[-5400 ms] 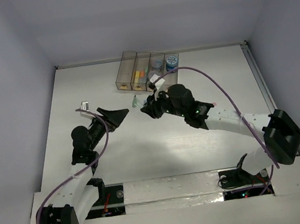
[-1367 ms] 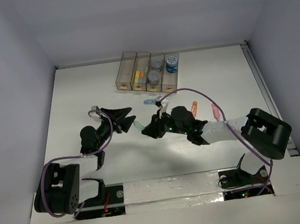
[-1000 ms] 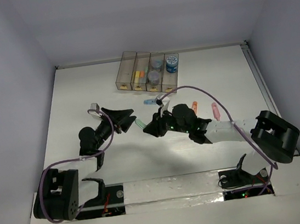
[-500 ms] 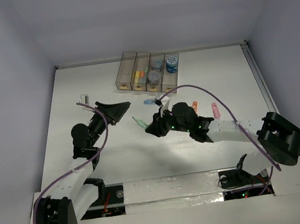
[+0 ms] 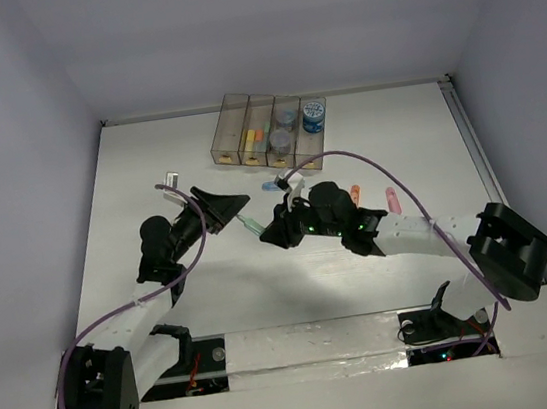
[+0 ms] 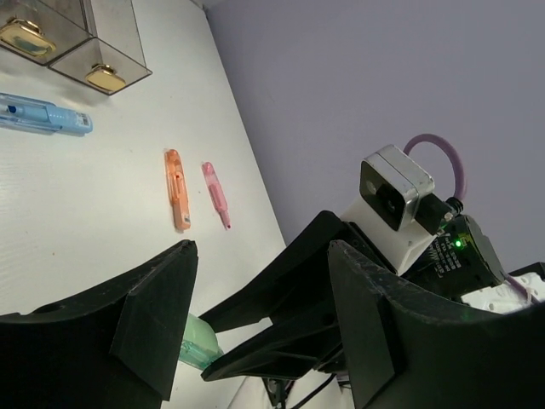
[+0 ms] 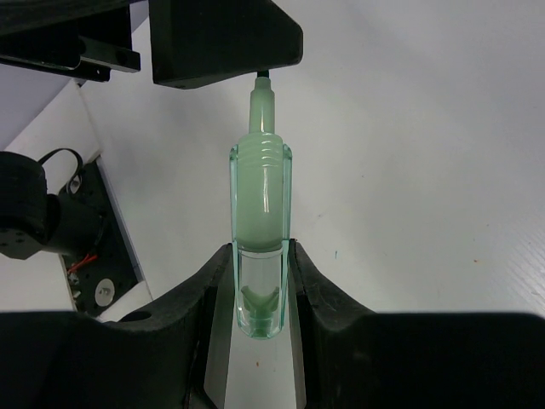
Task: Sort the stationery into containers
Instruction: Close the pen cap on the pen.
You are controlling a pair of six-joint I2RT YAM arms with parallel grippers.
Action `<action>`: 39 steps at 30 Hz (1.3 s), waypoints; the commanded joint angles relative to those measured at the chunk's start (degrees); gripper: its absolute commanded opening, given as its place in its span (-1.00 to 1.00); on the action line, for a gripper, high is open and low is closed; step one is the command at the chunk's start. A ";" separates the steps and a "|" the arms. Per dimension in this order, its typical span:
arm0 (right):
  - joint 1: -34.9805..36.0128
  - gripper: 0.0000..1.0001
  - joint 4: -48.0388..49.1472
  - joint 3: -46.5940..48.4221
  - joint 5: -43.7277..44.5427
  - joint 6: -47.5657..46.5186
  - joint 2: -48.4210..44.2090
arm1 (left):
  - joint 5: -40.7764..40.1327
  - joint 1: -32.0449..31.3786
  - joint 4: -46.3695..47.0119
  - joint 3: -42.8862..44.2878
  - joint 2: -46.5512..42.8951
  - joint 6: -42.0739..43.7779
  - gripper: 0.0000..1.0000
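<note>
The right gripper (image 7: 260, 277) pinches the green marker (image 7: 259, 196). The left gripper (image 6: 260, 273) is spread wide, right at the marker's tip. The bins (image 5: 228, 127) sit well beyond both.

**Enclosure and Work Surface, Three Views**

A white tabletop (image 5: 387, 149) is shown enclosed on three sides by plain, pale lavender-grey panels: a back wall (image 5: 260, 25), a left wall (image 5: 11, 199) and a right wall (image 5: 530, 80). Even, diffuse lighting is indicated by soft shadows, and a faint sheen is seen across the middle of the tabletop. A narrow pale rail (image 5: 476, 153) is fitted along its right edge. The near edge is bounded by a raised white ledge (image 5: 312, 341). In the left wrist view, lavender wall is seen above the white surface; in the right wrist view, a finely grained white surface is shown.
</note>
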 commanded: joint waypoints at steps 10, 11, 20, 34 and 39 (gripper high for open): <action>0.64 -1.00 -0.54 3.85 0.15 -1.07 -0.18 | 1.52 -0.35 0.62 1.19 -0.11 3.22 0.16; 0.64 -1.00 -0.45 3.94 0.24 -1.07 -0.18 | 1.43 -0.35 0.45 1.01 -0.02 3.31 0.15; 0.64 -1.00 1.22 4.29 0.24 -0.81 -1.59 | 1.17 -1.92 1.15 0.48 1.38 3.31 0.15; 0.64 -1.00 3.59 3.94 1.56 -0.45 -2.30 | 0.81 -2.98 5.19 -1.36 2.18 0.76 0.14; 0.64 -1.00 4.12 4.38 1.91 -0.63 -1.50 | 0.73 -3.51 5.54 -1.37 2.09 0.32 0.14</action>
